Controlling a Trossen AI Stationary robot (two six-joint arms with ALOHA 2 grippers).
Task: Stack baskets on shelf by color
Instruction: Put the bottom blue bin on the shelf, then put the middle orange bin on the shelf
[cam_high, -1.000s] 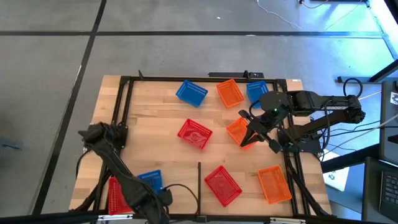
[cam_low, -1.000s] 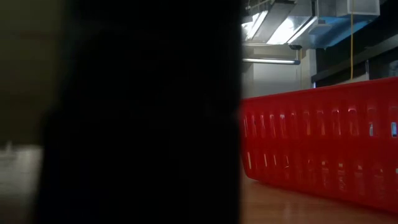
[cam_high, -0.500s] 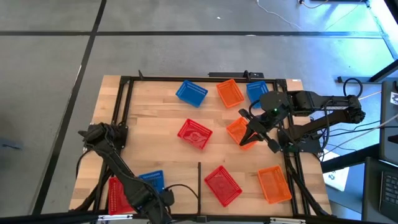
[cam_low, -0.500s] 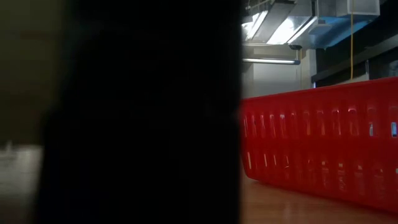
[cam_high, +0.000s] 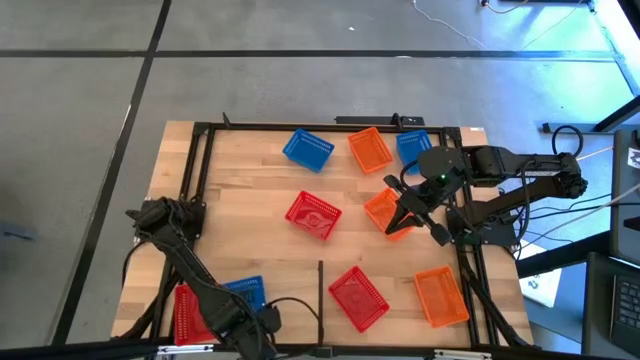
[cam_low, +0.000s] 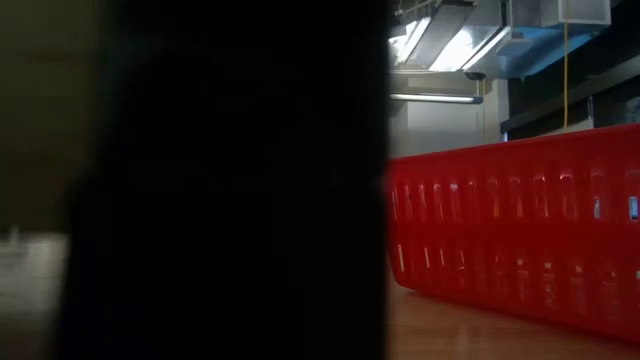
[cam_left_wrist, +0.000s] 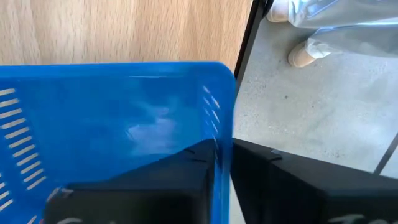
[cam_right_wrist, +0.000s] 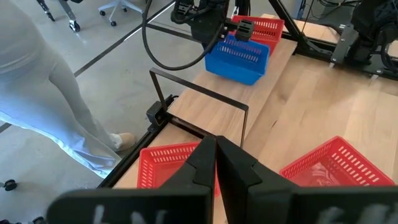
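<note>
My left end effector (cam_left_wrist: 221, 157) straddled the wall of a blue plastic lattice basket (cam_left_wrist: 112, 118) at the counter (cam_high: 250, 190) edge. I could not tell whether it gripped. My right end effector (cam_right_wrist: 216, 163), fingers pressed narrow, sat by an orange plastic lattice basket (cam_high: 379, 207).

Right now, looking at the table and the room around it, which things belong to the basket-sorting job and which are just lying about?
Job: red baskets, blue baskets, orange baskets, wooden shelf.
Lying about: person's legs, office chair base.
</note>
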